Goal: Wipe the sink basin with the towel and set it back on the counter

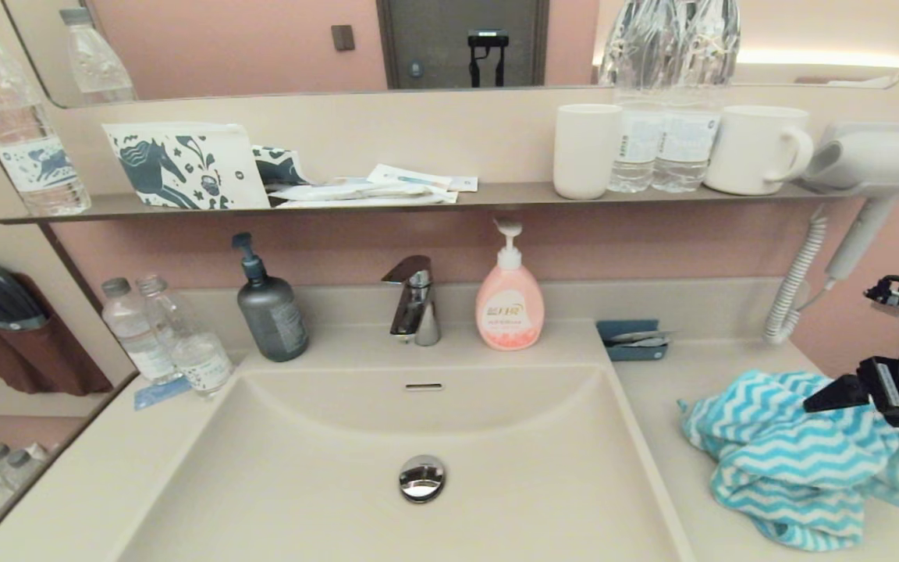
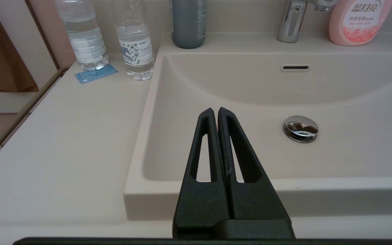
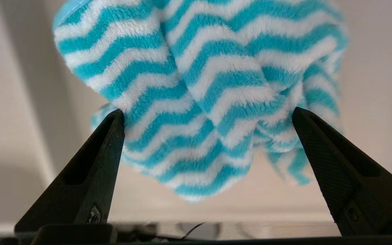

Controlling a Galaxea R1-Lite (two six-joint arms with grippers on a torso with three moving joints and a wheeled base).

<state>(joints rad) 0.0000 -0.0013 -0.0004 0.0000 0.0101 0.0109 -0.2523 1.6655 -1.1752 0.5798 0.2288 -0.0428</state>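
Note:
The turquoise and white zigzag towel (image 1: 793,460) (image 3: 199,85) lies bunched on the counter (image 1: 668,390), to the right of the sink basin (image 1: 325,468) (image 2: 352,102). My right gripper (image 1: 816,403) (image 3: 208,114) hovers over the towel's right part, open, its fingers spread on either side of a fold without pinching it. The basin holds only its chrome drain plug (image 1: 422,478) (image 2: 300,127) and the slot overflow (image 1: 424,386) (image 2: 295,67). My left gripper (image 2: 214,110) is shut on nothing, low at the basin's front left rim and out of the head view.
Along the back edge stand the faucet (image 1: 414,300), a pink soap pump (image 1: 509,300), a grey pump bottle (image 1: 270,308), a small blue tray (image 1: 630,339) and two water bottles (image 1: 165,336). A hair dryer (image 1: 871,168) hangs over the right counter. A dark wall shelf (image 1: 496,195) carries cups and bottles.

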